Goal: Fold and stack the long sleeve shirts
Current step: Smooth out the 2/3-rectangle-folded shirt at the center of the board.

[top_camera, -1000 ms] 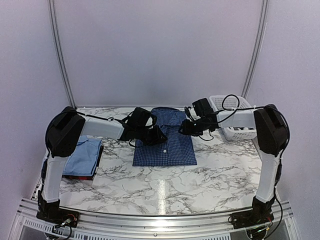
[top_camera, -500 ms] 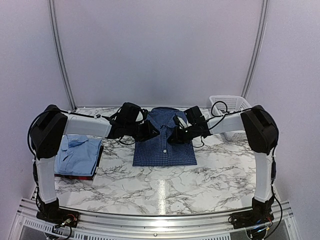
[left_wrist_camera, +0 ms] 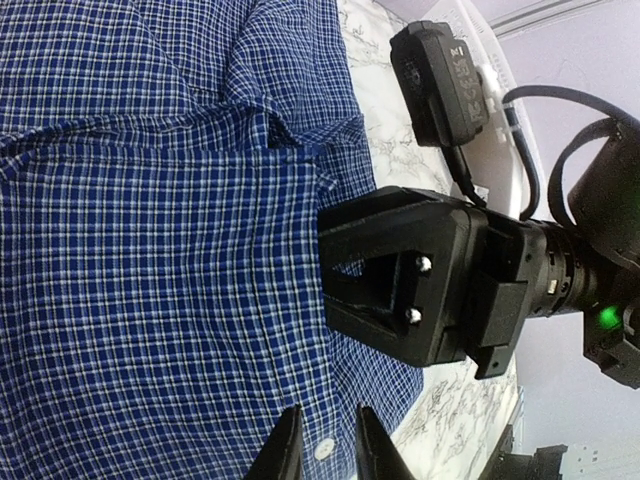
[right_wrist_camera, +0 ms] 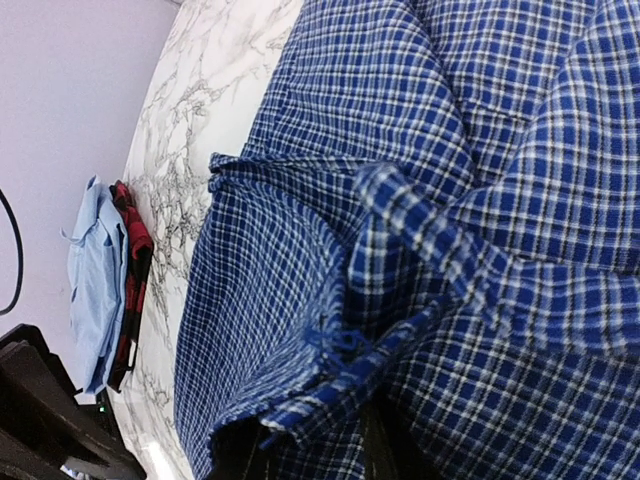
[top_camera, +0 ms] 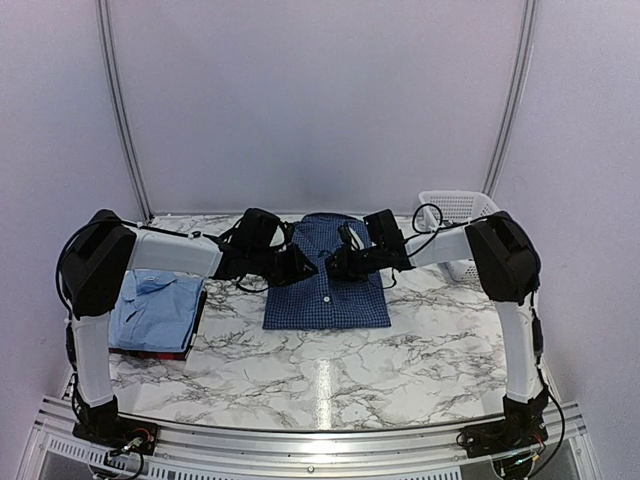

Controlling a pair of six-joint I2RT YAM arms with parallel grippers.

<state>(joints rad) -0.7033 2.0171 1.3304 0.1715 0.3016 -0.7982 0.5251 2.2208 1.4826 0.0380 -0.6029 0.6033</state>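
Observation:
The navy checked shirt lies folded in the middle of the table, collar to the back. My left gripper hovers over its left part, and its fingers stand a narrow gap apart, with flat cloth and a white button showing between them. My right gripper is low on the shirt's upper middle, facing the left one. A raised, bunched fold of the navy shirt covers most of its dark fingers. The light blue shirt lies folded at the left on top of the dark red shirt.
A white lattice basket stands at the back right, behind the right arm. The stack of two shirts sits near the table's left edge. Marble tabletop spreads in front of the navy shirt.
The right gripper has moved left from the navy shirt's right part to its upper middle. The left gripper drew back a little to the left. The two grippers now nearly meet.

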